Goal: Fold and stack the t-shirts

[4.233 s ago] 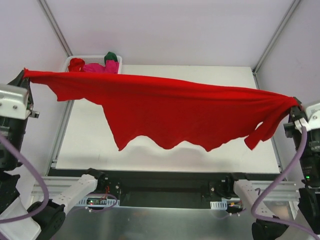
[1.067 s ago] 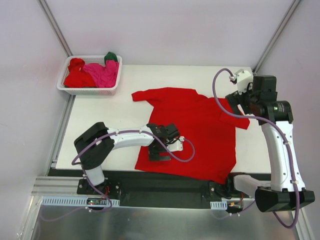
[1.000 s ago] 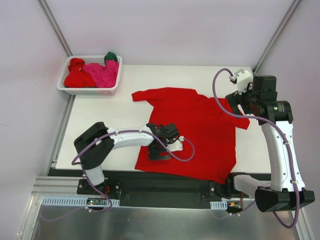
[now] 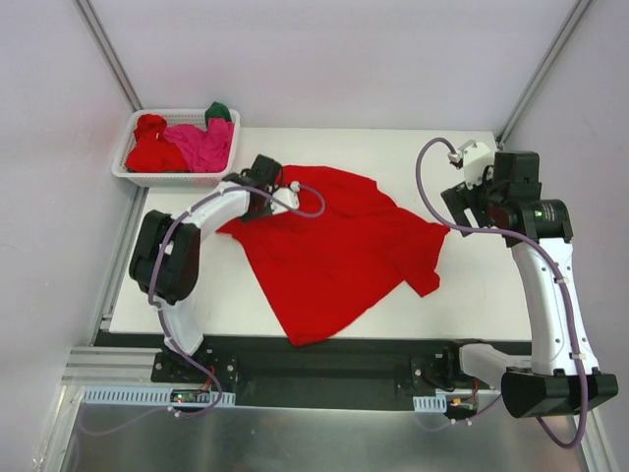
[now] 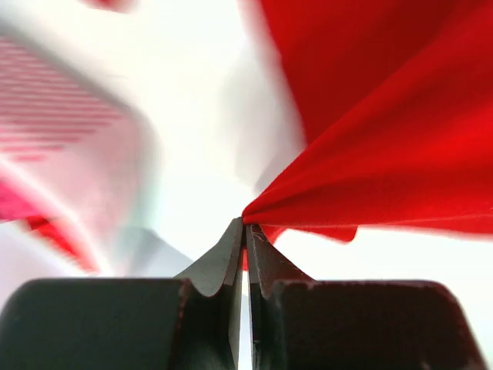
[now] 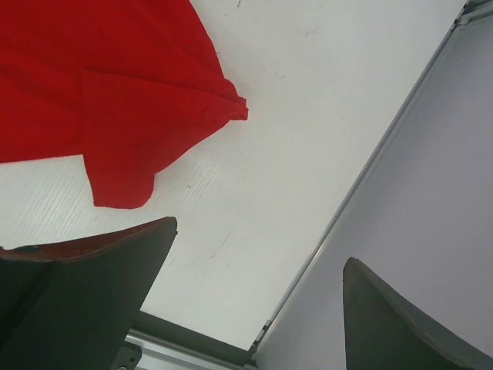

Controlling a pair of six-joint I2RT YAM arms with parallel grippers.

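A bright red t-shirt (image 4: 334, 246) lies rumpled and skewed across the white table (image 4: 491, 285). Its upper left part is drawn up toward the basket. My left gripper (image 4: 263, 197) sits at that end, shut on a pinch of the red cloth. In the left wrist view the fingertips (image 5: 245, 225) meet on a fold of the t-shirt (image 5: 385, 154), which fans out to the right. My right gripper (image 4: 460, 202) hangs open above the table's right side, holding nothing. In the right wrist view the right gripper (image 6: 262, 243) looks down past a sleeve of the t-shirt (image 6: 115, 100).
A white lattice basket (image 4: 172, 180) stands at the far left corner and holds a red t-shirt (image 4: 147, 147), a magenta one (image 4: 201, 143) and a dark green one (image 4: 218, 110). The table's right edge and frame rail (image 6: 370, 169) run below the right gripper.
My left gripper has closed on the t-shirt near its front left part and pulled it left over the table toward the basket, dragging the cloth into a skewed heap. The right arm has come down and its gripper has opened.
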